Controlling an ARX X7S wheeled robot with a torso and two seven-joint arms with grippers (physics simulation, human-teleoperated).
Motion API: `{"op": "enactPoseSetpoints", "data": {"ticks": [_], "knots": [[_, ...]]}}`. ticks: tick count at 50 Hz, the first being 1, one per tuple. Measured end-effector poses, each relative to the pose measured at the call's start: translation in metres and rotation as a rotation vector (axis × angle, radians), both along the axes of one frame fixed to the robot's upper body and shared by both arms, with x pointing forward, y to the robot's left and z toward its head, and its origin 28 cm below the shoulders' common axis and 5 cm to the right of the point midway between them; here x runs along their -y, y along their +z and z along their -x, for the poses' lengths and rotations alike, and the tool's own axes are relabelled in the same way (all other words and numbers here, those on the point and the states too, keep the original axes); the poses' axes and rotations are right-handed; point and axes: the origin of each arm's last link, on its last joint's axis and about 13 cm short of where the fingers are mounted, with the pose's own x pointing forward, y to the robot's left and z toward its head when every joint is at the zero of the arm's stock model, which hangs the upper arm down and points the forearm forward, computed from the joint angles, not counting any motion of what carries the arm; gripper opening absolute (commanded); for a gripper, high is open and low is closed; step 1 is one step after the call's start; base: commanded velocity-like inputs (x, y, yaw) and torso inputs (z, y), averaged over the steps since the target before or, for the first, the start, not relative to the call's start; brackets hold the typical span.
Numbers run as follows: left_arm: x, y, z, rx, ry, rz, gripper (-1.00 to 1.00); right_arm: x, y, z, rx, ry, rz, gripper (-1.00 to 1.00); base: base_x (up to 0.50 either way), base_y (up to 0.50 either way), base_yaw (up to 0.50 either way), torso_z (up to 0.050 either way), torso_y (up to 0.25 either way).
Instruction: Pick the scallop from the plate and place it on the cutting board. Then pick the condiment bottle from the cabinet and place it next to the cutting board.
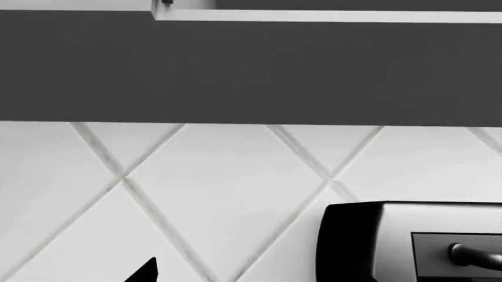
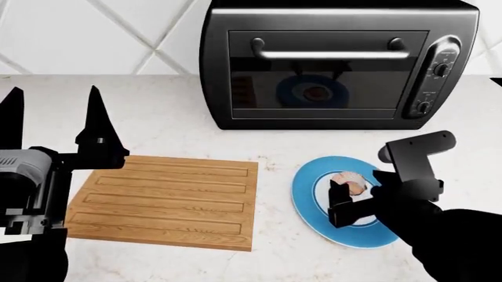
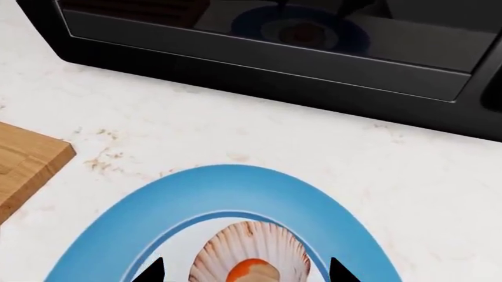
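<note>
Head view first: right gripper [image 2: 351, 200] is low over the plate [image 2: 307, 202], fingers spread w/ the scallop [image 2: 351, 183] sitting btwn them on the white centre, not clamped from what I can see. Plate lies on the pale counter [image 2: 173, 123] just right of the cutting board [image 2: 167, 200], small gap btwn them, board bare. Left gripper [image 2: 55, 126] is up at the board's far left corner, two dark fingers pointing upward and wide apart, nothing in them. Black toaster oven [image 2: 337, 64] stands behind the plate against the tiled wall, blue plate mirrored in its glass door.

Left wrist view: mostly white diagonal wall tiles [image 1: 227, 182], a dark grey cabinet underside [image 1: 251, 70] across them, oven's corner [image 1: 408, 241] at one edge. Only one black fingertip [image 1: 145, 271] shows, so can't judge opening from here.

Right wrist view: scallop [image 3: 251, 255] close up, ribbed shell w/ orange centre, resting inside the blue rim [image 3: 220, 191]. Two black fingertips [image 3: 150, 271] flank it either side, clear gaps, no contact. Board's corner [image 3: 23, 164] pokes in near the plate. No condiment bottle seen in any view.
</note>
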Motion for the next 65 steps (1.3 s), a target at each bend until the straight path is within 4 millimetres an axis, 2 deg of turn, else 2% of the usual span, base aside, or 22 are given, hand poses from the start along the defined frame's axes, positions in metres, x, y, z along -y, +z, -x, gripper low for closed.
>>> {"op": "enactPoseSetpoints", "data": {"ticks": [65], "knots": [[0.0, -0.003, 0.0, -0.008, -0.01, -0.001, 1.0, 0.001, -0.009, -0.011, -0.06, -0.002, 0.008, 1.0, 0.0, 0.0, 0.0, 0.0, 0.0]]}}
